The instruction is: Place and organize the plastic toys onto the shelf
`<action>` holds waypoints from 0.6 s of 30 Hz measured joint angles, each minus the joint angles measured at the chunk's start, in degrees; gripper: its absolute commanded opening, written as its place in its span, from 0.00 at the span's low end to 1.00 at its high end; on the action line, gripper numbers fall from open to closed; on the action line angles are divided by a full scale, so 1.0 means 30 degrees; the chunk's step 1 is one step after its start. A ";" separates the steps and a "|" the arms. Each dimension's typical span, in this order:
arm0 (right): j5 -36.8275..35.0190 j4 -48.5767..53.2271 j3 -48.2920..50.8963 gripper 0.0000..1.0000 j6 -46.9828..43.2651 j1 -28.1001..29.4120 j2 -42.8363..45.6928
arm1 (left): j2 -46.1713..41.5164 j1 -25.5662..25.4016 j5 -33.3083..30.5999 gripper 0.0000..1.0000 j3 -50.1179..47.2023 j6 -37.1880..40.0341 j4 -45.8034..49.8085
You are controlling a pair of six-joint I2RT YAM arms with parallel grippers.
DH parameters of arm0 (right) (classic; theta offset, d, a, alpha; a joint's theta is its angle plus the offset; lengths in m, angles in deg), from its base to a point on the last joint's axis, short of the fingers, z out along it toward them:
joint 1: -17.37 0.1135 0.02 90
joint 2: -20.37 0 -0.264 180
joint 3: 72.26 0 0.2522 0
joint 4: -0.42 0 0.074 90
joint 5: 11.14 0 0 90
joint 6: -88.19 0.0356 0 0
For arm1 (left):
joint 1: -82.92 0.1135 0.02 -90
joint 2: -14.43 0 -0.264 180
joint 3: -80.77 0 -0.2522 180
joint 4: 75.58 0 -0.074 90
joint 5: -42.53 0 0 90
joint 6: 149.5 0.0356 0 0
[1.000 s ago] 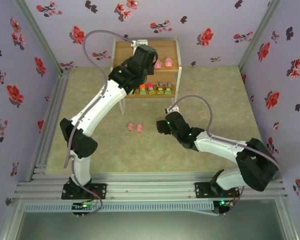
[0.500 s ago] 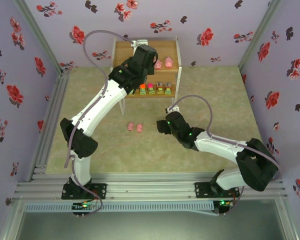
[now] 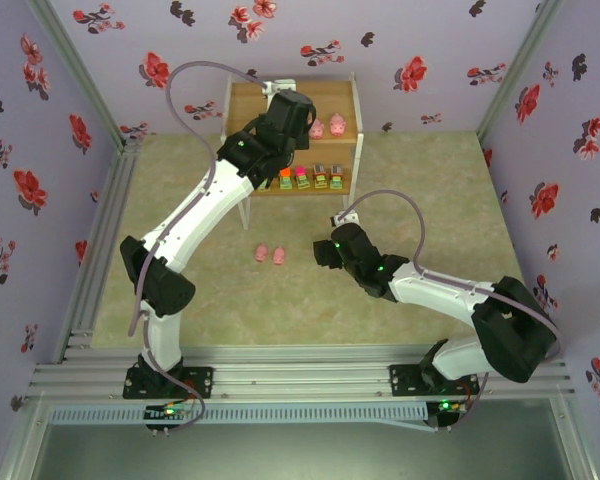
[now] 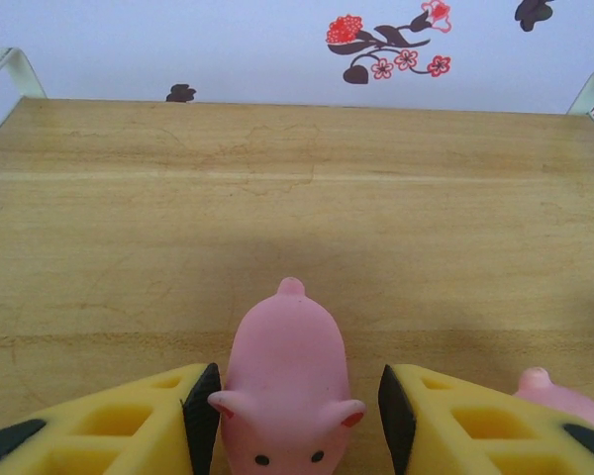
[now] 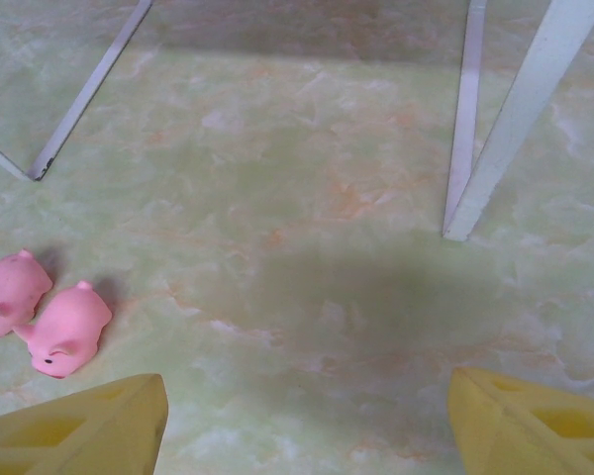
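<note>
Two shelved pigs [image 3: 317, 128] stand side by side on the upper board of the shelf [image 3: 242, 100] in the overhead view. A row of green-based blocks [image 3: 320, 180] lines the lower board. We read this as sorting by kind: pigs above, blocks below. The left arm [image 3: 210, 200] reaches over the upper board, its wrist just beside those pigs. Two loose pigs [image 3: 271, 254] lie close together on the table [image 3: 430, 200] in front of the shelf. The right arm [image 3: 430, 285] bends low toward them.

From the left wrist, we see the left gripper [image 4: 292, 416] astride a third pig [image 4: 287, 376], which sits upright on the wooden top with its snout toward the camera. The left pad [image 4: 200, 416] seems to brush one ear, while the right pad [image 4: 394, 416] stands a sliver clear. So the jaws are slightly apart and not clamping the toy. A neighbouring pig [image 4: 564, 396] sits just to the right, which suggests the third pig was set here to extend the row.

From the right wrist, the right gripper [image 5: 307, 416] has its yellow fingers [image 5: 89, 426] spread wide with nothing between them. It hovers above bare table. The loose pigs lie off to the left, touching or nearly touching each other, and the shelf's white legs [image 5: 520, 119] rise behind. We judge that it waits ready for the next pick. That pick will call for a shift left and care in separating one pig from its partner.
</note>
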 measured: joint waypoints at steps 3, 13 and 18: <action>0.0000 0.0000 0.0000 0.66 0.0000 -0.0015 0.0000 | -0.0066 0.0007 0.0160 0.47 -0.0342 -0.0051 -0.0153; 0.0000 0.0000 0.0000 0.66 0.0000 -0.0051 0.0000 | -0.0109 0.0087 0.0474 0.41 -0.0342 -0.0058 -0.0306; 0.0007 0.0000 0.0000 0.66 0.0000 -0.0051 0.0000 | -0.0109 0.0087 0.0612 0.40 -0.0342 -0.0066 -0.0350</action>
